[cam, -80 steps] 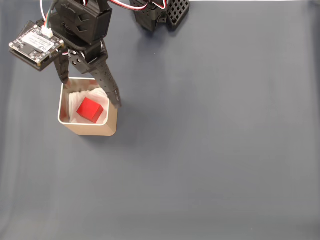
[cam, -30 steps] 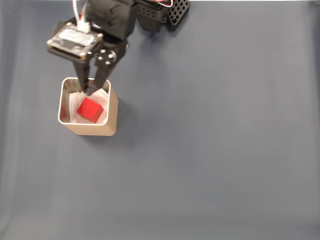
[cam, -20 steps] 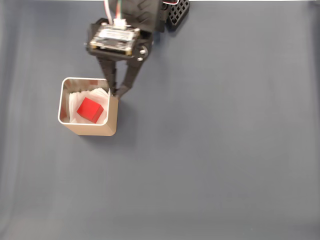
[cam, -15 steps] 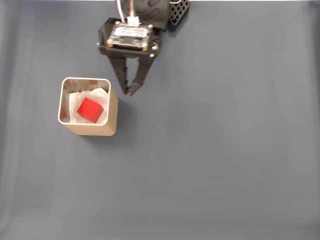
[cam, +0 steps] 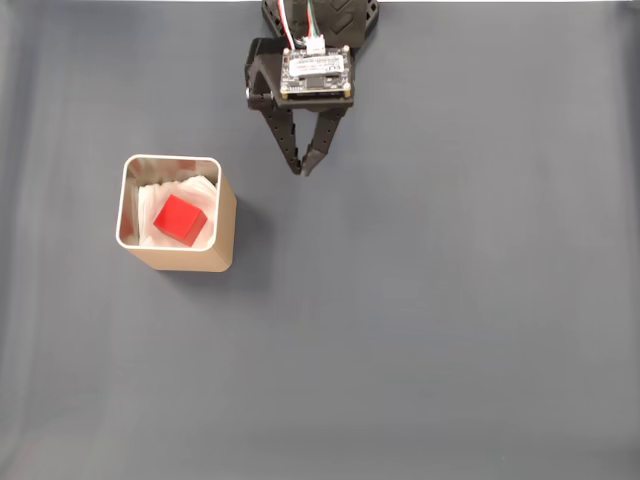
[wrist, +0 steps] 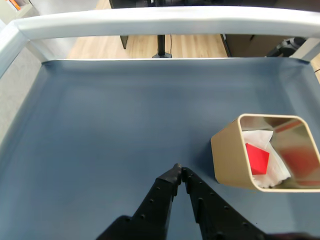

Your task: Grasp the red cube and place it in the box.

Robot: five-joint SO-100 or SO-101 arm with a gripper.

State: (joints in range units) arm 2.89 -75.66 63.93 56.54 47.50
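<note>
end effector (cam: 302, 171) fingertips together, empty | red cube (cam: 180, 219) inside box (cam: 226, 216), well left in fixed view

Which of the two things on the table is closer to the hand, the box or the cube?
The box: its tan wall faces the hand, while the red cube sits inside it.

In the fixed view my gripper (cam: 303, 171), tips together, hangs over bare desk (cam: 450, 320), well apart from the box (cam: 225, 225) to its left. That box is the one obstacle on the surface, and the red cube (cam: 180, 218) sits inside it below the rim. To the right and toward the near edge the desk lies open. In the wrist view a pale rail (wrist: 160, 20) bounds the far edge.
</note>
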